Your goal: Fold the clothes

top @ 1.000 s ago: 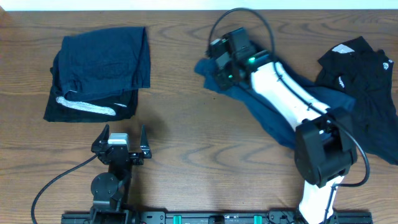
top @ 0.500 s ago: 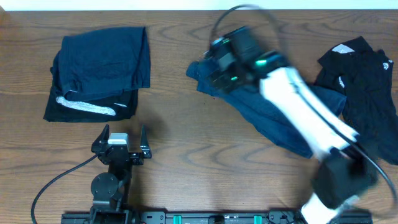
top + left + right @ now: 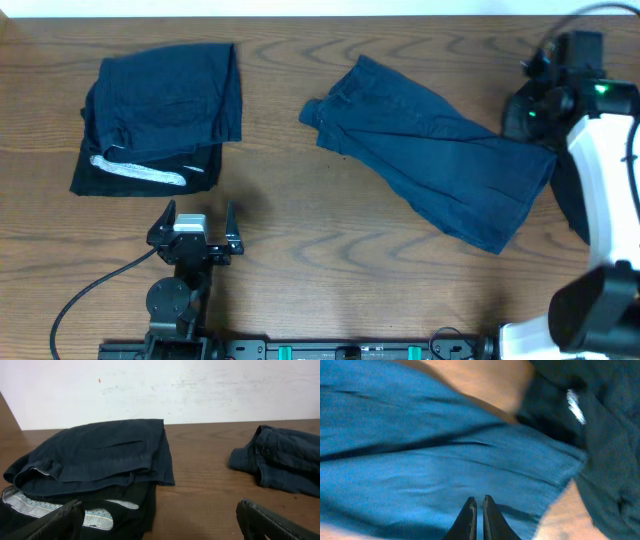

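**Overhead view:** even, diffuse light on the desk (image 3: 300,230); shadows soft and faint; sharp except for the moving right arm.

**Left wrist view:** bright wall (image 3: 200,390) with mottled glare; jaws of the left gripper (image 3: 159,512), at the lower corners, slightly out of focus.

**Right wrist view:** very close; navy-blue shorts (image 3: 420,450) heavily blurred.

You have no readable text here: the white mark (image 3: 575,406) on the black garment (image 3: 610,435) is blurred, and the folded black piece's pale band (image 3: 30,505) shows only pattern.

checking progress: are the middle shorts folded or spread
Neither quite: the shorts lie rumpled and partly folded over, waistband at upper left, unlike the folded stack.
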